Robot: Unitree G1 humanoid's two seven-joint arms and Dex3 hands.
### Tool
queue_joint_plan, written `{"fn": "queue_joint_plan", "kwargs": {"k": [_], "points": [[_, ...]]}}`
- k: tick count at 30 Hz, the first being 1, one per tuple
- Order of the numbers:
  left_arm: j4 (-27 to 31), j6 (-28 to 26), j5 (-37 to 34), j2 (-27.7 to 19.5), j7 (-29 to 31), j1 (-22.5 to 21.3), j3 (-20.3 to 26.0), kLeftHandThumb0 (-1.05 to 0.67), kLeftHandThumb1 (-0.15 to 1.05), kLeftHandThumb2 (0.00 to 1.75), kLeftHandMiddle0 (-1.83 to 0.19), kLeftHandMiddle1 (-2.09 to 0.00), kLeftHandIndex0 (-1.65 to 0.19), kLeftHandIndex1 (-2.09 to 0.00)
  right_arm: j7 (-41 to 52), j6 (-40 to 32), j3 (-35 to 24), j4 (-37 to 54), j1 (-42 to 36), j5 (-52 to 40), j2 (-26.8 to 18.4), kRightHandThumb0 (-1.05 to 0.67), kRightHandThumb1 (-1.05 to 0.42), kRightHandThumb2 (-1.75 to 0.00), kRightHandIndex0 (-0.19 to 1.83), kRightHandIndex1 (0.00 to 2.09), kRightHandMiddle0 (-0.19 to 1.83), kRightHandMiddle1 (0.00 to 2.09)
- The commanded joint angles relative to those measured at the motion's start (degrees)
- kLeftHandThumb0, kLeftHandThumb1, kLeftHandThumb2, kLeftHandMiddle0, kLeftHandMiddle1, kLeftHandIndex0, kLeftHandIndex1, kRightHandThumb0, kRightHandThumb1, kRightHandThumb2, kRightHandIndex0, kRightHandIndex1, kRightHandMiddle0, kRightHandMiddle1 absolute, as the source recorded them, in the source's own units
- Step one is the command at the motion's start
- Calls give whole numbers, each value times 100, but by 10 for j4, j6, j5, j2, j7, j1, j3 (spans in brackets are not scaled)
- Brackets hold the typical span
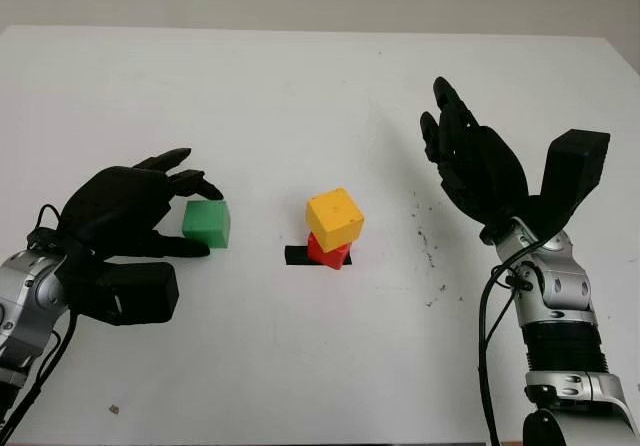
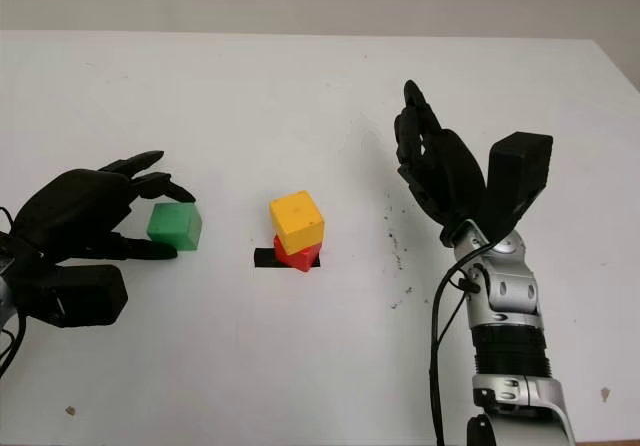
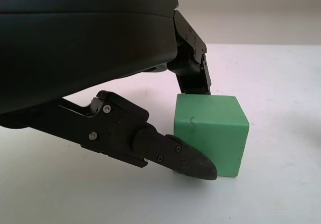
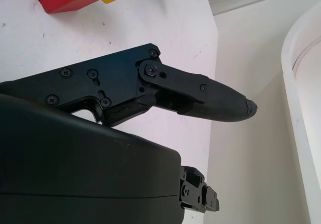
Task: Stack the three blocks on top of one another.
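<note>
Your left hand [image 1: 135,211] brackets the green block [image 1: 207,223], fingers not yet clamped, left of the yellow-on-red stack [image 1: 332,228]; right hand [image 1: 475,166] open, farther.

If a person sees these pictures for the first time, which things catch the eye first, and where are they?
At the middle of the white table a yellow block sits on a red block. To its left, the left hand has its fingers around a green block that stands on the table. The right hand is raised and open on the right side.
</note>
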State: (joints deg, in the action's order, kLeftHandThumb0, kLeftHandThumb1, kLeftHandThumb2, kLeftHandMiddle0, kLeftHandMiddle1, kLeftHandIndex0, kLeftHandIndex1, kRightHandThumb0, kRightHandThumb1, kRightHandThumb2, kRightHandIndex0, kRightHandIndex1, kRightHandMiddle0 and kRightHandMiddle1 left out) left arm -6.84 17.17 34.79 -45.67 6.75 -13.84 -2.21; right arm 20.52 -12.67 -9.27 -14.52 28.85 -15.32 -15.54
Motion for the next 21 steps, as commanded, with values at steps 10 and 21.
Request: {"fn": "queue_joint_plan", "kwargs": {"k": [10,21], "points": [[10,21,4,-12,-29,1,13,-43,103,5,-39,-8,-29,-144,7,-4,-3,9,5,-1,-9,-68,-105,-68,-19,0,-19,0],[76,-2,-110,-38,122,-70,43,-41,102,5,-38,-5,-32,-138,11,6,6,6,0,5,-1,-62,-105,-70,-19,0,-19,0]]}}
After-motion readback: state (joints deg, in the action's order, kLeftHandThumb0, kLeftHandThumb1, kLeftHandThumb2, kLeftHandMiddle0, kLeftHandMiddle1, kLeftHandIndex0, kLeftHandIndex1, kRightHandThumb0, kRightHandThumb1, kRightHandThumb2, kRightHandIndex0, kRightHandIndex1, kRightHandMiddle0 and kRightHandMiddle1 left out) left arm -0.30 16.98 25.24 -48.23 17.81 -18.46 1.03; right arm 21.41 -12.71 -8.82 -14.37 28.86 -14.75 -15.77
